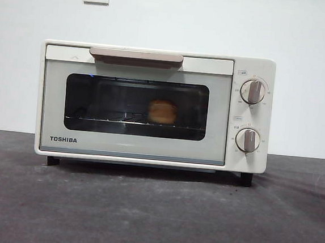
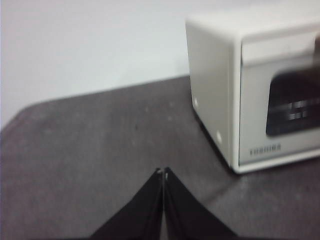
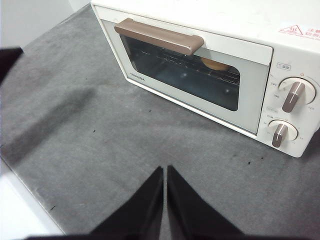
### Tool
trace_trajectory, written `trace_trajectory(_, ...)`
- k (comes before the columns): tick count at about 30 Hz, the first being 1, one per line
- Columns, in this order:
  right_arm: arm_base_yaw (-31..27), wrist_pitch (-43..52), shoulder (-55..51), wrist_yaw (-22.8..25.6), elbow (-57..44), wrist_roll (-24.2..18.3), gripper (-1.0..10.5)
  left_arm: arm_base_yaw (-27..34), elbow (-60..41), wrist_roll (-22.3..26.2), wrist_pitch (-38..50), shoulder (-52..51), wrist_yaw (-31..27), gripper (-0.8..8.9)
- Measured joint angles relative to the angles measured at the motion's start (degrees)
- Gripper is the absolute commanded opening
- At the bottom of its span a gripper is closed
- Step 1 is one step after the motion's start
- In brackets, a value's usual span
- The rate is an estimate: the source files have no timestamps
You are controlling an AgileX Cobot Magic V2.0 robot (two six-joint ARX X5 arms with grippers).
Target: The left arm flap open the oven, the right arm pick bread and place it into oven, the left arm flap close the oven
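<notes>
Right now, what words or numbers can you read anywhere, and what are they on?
"TOSHIBA": on the lower left corner of the oven door; also in the right wrist view, tiny.
Small labels above each knob: too small to read.
Numbers around the knobs: too small to read.
Red warning sign with writing beside it, on the oven's top: too small to read.
No text elsewhere.

dark grey felt-covered table (image 1: 154,217), cream toaster oven (image 1: 132,147) standing on it on black feet
</notes>
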Motion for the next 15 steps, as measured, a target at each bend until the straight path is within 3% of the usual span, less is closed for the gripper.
trace_trajectory(15,0.0,0.02,0.0,0.0,0.0,0.0,0.1,0.0,-6.34,0.07,1.38,-2.1,-0.15,0.11)
